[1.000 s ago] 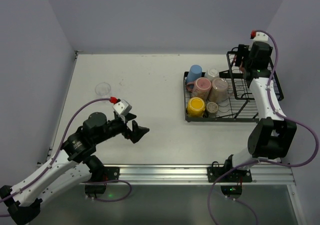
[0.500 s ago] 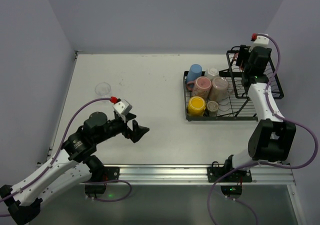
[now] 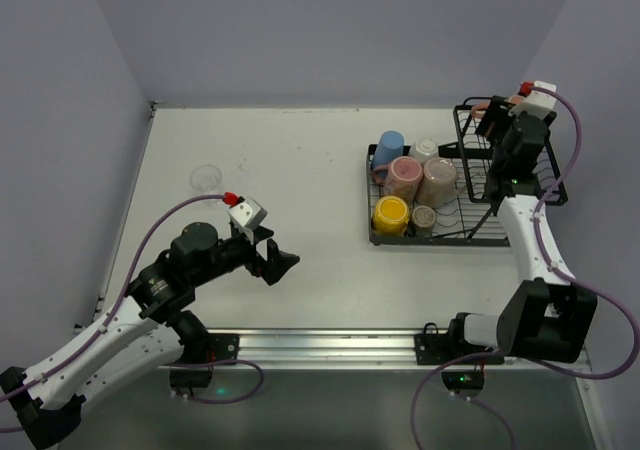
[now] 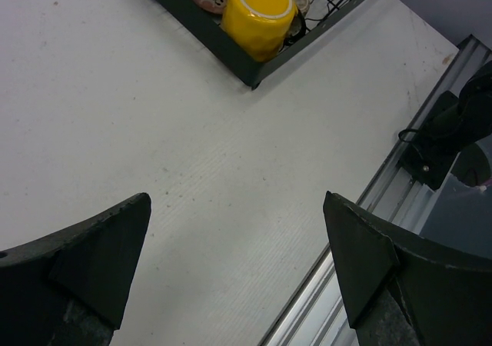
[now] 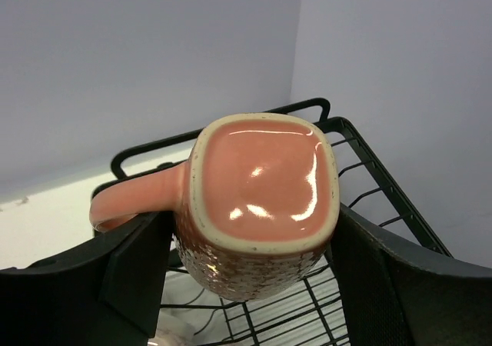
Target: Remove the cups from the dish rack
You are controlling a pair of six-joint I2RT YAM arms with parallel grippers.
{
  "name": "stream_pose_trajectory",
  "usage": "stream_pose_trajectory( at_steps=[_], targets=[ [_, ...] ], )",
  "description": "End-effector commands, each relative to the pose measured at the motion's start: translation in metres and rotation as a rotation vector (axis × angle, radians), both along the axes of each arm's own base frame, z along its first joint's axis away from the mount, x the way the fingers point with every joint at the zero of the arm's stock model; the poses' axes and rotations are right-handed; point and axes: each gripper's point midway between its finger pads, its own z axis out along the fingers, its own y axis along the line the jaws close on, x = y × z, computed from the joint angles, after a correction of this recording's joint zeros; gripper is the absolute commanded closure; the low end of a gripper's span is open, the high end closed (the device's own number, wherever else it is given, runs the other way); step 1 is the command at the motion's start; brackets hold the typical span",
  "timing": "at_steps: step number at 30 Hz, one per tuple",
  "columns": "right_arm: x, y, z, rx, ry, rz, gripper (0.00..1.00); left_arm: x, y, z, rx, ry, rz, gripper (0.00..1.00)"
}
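The black wire dish rack [image 3: 480, 236] stands at the right of the table. Its flat tray holds a blue cup [image 3: 390, 146], a pink mug [image 3: 405, 174], a pale beige tumbler [image 3: 439, 178], a yellow cup [image 3: 391, 212] and two small whitish cups [image 3: 425, 214]. My right gripper [image 3: 497, 128] is above the taller basket section [image 3: 548, 184], shut on a salmon-pink handled mug [image 5: 257, 200] whose base faces the wrist camera. My left gripper [image 3: 283, 265] is open and empty over bare table, far left of the rack. The yellow cup [image 4: 261, 6] shows in the left wrist view.
A clear glass [image 3: 206, 178] stands on the table at the far left. Grey walls close in on the left, back and right. A metal rail [image 3: 330, 345] runs along the near table edge.
My right gripper has risen and shifted right, lifting the salmon-pink mug above the basket section. The left arm has barely moved.
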Motion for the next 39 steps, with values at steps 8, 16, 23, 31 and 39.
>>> stream_pose_trajectory(
  at_steps=[8, 16, 23, 31, 39],
  targets=[
    [-0.031, 0.021, 0.097, 0.089, -0.315, 0.07, 0.8, 0.005, -0.008, 0.024, -0.07, -0.015, 0.001, 0.02],
    [-0.056, 0.058, 0.128, 0.159, -0.405, 0.187, 0.8, 0.011, -0.025, 0.065, -0.196, -0.044, -0.017, 0.03],
    [-0.079, 0.162, 0.129, 0.326, -0.421, 0.496, 0.8, 0.016, -0.046, 0.105, -0.422, -0.038, -0.041, 0.05],
    [-0.132, 0.273, 0.102, 0.817, -0.366, 0.953, 0.8, 0.032, -0.064, 0.114, -0.594, -0.008, -0.036, 0.09],
    [-0.178, 0.341, 0.076, 1.066, -0.269, 1.201, 0.8, 0.045, -0.083, 0.116, -0.616, 0.008, -0.06, 0.13]
  ],
)
